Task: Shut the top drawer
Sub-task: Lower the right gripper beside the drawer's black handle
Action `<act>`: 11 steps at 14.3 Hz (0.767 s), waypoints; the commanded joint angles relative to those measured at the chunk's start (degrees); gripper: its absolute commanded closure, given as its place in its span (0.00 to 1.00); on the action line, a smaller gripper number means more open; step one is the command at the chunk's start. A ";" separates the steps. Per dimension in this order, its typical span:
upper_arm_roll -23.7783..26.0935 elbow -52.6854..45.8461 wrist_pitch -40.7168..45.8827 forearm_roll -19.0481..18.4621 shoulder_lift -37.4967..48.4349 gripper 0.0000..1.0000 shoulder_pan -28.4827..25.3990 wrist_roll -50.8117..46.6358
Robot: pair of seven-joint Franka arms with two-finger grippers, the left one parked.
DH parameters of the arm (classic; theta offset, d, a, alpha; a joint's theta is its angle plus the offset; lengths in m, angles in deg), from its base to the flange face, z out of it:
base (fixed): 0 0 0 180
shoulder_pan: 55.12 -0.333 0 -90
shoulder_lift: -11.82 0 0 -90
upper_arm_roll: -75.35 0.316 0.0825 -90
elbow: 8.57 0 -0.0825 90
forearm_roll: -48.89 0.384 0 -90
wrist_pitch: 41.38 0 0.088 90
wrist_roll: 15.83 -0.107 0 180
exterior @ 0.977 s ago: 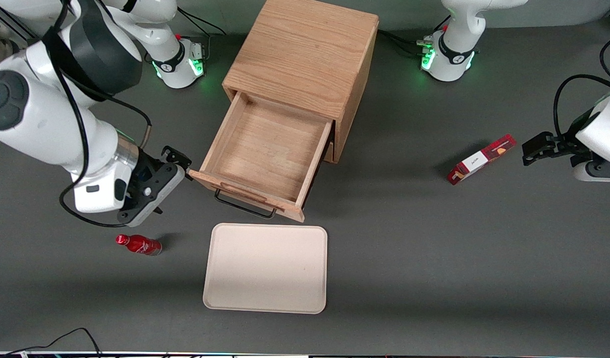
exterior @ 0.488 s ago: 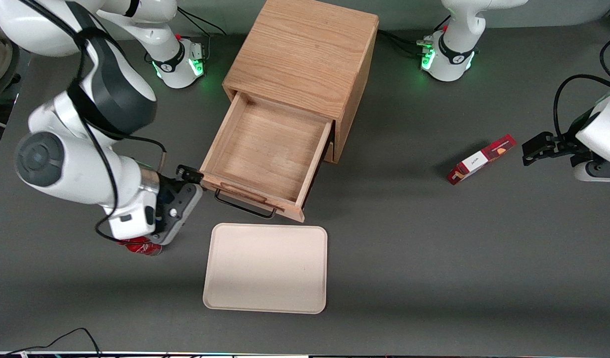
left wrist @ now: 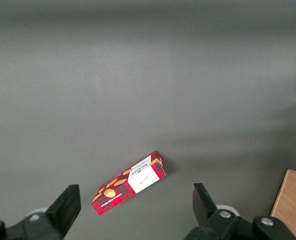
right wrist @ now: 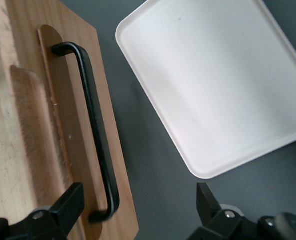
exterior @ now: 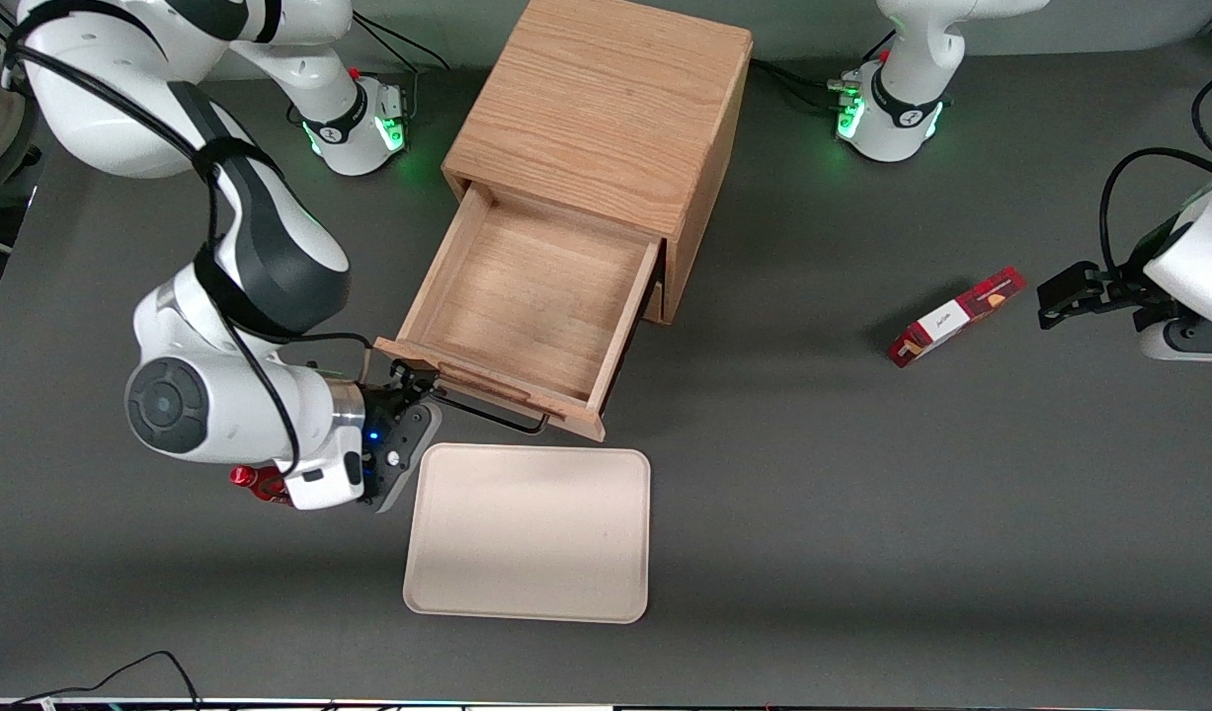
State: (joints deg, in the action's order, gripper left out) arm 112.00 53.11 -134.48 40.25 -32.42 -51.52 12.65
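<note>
The top drawer (exterior: 531,296) of the light oak cabinet (exterior: 606,99) stands pulled far out, and its shallow box is empty. Its black wire handle (exterior: 487,415) runs along the drawer front. My gripper (exterior: 415,383) sits in front of the drawer, at the handle's end nearest the working arm, with its fingers pointing down. In the right wrist view the gripper (right wrist: 138,200) is open wide. The handle's end (right wrist: 105,200) and the drawer front's edge (right wrist: 115,165) lie between the fingers, which touch nothing.
A cream tray (exterior: 528,533) lies on the table in front of the drawer, close to my wrist; it also shows in the right wrist view (right wrist: 212,85). A red bottle (exterior: 255,482) lies partly hidden under my wrist. A red box (exterior: 956,316) lies toward the parked arm's end.
My gripper has swung from beside the drawer's corner to in front of the drawer, nearer the front camera, now at the handle's end. The drawer has not moved.
</note>
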 commanded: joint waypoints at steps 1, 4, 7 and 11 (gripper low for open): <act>0.35 -4.81 1.43 1.43 -3.82 0.00 -1.58 -0.61; 0.35 -5.25 2.04 2.39 -3.92 0.00 -1.58 -0.61; 0.17 -5.60 2.05 3.63 -4.53 0.00 -1.58 -1.49; 0.35 -6.04 1.87 3.81 -5.94 0.00 -2.11 -3.60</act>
State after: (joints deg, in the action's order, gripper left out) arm 112.03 50.40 -133.63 43.33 -35.94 -52.42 10.80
